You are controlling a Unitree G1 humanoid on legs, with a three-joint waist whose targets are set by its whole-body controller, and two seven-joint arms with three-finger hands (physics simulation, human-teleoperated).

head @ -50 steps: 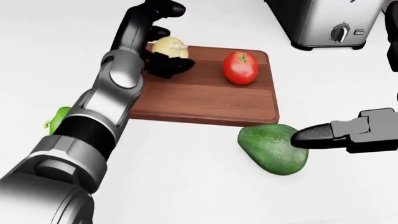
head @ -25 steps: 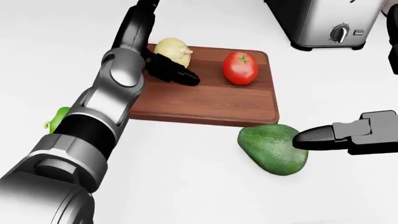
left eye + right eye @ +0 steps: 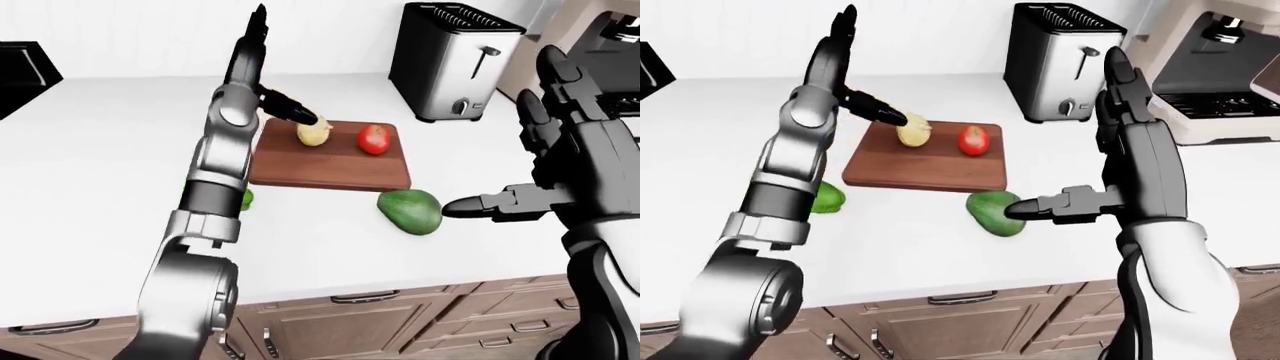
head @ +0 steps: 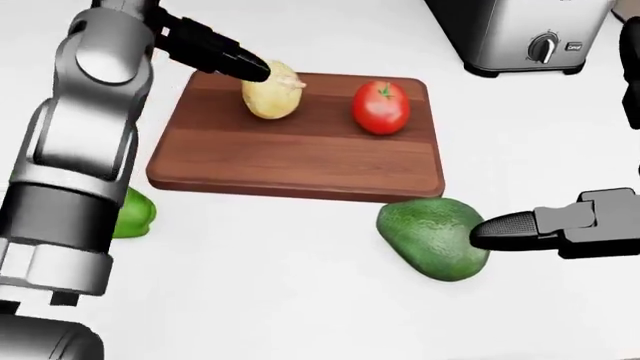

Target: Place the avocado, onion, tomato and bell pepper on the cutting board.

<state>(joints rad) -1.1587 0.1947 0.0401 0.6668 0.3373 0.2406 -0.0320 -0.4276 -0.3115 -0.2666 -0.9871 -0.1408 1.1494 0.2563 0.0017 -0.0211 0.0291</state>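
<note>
The dark green, pear-shaped avocado [image 4: 432, 238] lies on the white bench [image 4: 300, 300] just off the near long edge of the brown wooden cutting board [image 4: 290, 161], by the board's right-hand corner in the head view and apparently touching or nearly touching that edge. It looks firm, rounded and pebbly, so it would probably roll rather than slide if nudged at one end, and its skin should give fingers fair purchase; the likeliest hold is across its broad belly, with fingers on both long sides, not at the narrow tip. The right hand [image 4: 560, 225] is unclenched and grasps nothing: one dark fingertip [image 4: 500, 227] rests against the avocado's right flank, while the other fingers stand upright, spread well above it in the right-eye view. On the board sit the pale yellow onion [image 4: 270, 94], light and papery, and the glossy red tomato [image 4: 381, 107], soft enough to bruise under a hard squeeze. The left hand [image 4: 215, 51] is also open, its dark finger touching or just beside the onion's upper left. The green bell pepper [image 4: 130, 214] sits off the board's left end on the bench, partly hidden by the left arm. A steel toaster [image 3: 455, 60] stands beyond the board's far right corner.
</note>
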